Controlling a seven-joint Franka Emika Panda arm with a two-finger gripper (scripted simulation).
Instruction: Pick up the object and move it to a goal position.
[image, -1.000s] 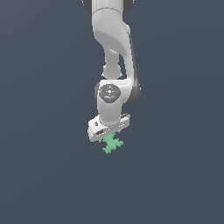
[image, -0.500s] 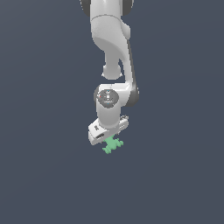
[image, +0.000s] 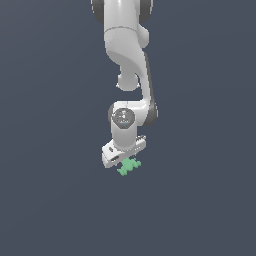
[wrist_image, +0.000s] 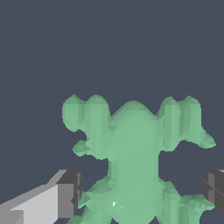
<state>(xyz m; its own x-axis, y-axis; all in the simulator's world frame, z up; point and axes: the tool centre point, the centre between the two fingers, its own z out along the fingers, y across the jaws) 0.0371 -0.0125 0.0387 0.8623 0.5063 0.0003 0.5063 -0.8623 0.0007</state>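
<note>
The object (image: 129, 166) is a small mint-green knobbly piece with stubby lobes, lying on the dark grey floor. My gripper (image: 126, 161) points down right over it, and the white hand covers its upper part in the exterior view. In the wrist view the object (wrist_image: 133, 148) fills the middle. The two dark fingertips (wrist_image: 70, 192) stand wide apart on either side of its lower lobes. The gripper (wrist_image: 140, 190) is open and straddles the piece. One pad is close to a lobe, and there is a gap at the other pad.
Plain dark grey floor (image: 50, 200) lies all around. No other object, container or edge shows. No goal marker shows in either view.
The arm has lowered, bringing the hand down over the object. The object has stayed in place.
</note>
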